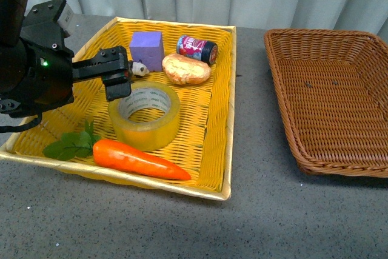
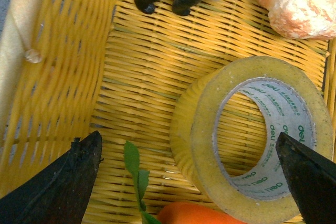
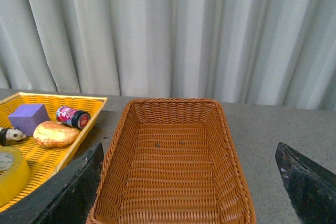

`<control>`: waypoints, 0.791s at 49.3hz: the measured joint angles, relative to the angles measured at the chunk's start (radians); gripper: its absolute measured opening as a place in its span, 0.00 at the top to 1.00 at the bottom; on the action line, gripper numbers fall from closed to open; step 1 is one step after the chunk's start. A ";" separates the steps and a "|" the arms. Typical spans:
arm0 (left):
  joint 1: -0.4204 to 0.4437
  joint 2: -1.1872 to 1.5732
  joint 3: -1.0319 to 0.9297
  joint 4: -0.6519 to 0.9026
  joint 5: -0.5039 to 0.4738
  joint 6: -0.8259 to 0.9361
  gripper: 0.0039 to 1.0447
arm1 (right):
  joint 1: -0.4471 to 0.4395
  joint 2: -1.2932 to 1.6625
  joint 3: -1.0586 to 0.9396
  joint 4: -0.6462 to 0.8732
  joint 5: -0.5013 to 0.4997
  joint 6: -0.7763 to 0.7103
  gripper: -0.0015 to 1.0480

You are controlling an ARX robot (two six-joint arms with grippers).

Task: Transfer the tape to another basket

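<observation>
The tape (image 1: 145, 116), a wide yellowish roll with a white core printed in green, lies flat in the middle of the bright yellow basket (image 1: 221, 89). My left gripper (image 1: 119, 72) hovers open just above the tape's far-left edge. In the left wrist view the tape's left part lies between the open, empty left gripper (image 2: 188, 139) fingers. The dark brown wicker basket (image 1: 285, 98) stands empty on the right. My right gripper (image 3: 189, 149) is open and empty in front of the brown basket (image 3: 113, 163); the tape (image 3: 10, 177) shows at that view's edge.
The yellow basket also holds a purple block (image 1: 146, 50), a red can (image 1: 197, 49), a bread roll (image 1: 185, 68), a small panda toy (image 1: 140, 68), an orange carrot (image 1: 136, 159) and green leaves (image 1: 73, 144). A grey curtain (image 3: 173, 30) hangs behind the grey table (image 1: 254, 210).
</observation>
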 joint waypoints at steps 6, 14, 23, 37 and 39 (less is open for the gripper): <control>-0.013 0.021 0.016 0.000 -0.003 0.017 0.06 | 0.000 0.000 0.000 0.000 0.000 0.000 0.09; -0.021 0.068 0.044 0.005 -0.019 0.054 0.06 | 0.000 0.000 0.000 0.000 0.000 0.000 0.09; -0.020 0.106 0.080 -0.001 -0.028 0.075 0.06 | 0.000 0.000 0.000 0.000 0.000 0.000 0.09; -0.022 0.148 0.114 -0.066 -0.042 0.117 0.06 | 0.000 0.000 0.000 0.000 0.000 0.000 0.09; -0.022 0.154 0.118 -0.070 -0.043 0.127 0.06 | 0.000 0.000 0.000 0.000 0.000 0.000 0.09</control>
